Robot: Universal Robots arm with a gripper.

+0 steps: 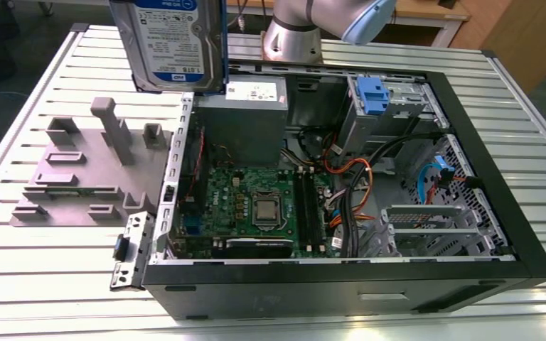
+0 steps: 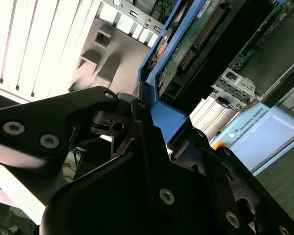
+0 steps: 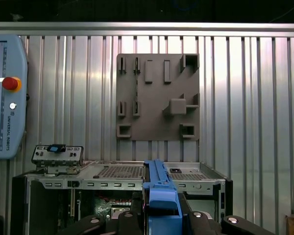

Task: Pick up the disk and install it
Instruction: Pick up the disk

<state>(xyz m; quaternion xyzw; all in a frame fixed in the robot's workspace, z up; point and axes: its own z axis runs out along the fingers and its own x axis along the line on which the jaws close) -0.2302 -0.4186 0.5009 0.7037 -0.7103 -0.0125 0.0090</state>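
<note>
The disk [image 1: 168,42] hangs in the air, upright on edge, label side facing the exterior cam. It sits high over the far part of the table [image 1: 26,284], above the spot where the grey fixture plate [image 1: 74,177] meets the wall of the open PC case [image 1: 463,177], close to the PSU [image 1: 244,121] w/ the white sticker. It touches none of them.

My gripper [image 2: 164,120] has it: jaws closed down to the width of the blue carrier frame [image 2: 169,120], one black finger each side, pads pressed on the plastic. In the second wrist view the fingers [image 2: 146,147] run up to the frame's end, w/ the disk's green circuit-board side [image 2: 186,44] showing beyond them.

Pose: I point straight down. The first wrist view looks along the frame's blue edge [image 3: 159,196] between my fingers [image 3: 160,218] onto the plate [image 3: 159,98], the case rim [image 3: 122,171] and the teach pendant [image 3: 5,98] lying flat on the slats.

My arm [image 1: 292,32] rises from its base at the table's far edge, behind the case. Inside the case the mobo [image 1: 254,199] lies flat, and a blue latch [image 1: 372,96] sits on the drive bay toward the exterior view's right, well apart from the disk
</note>
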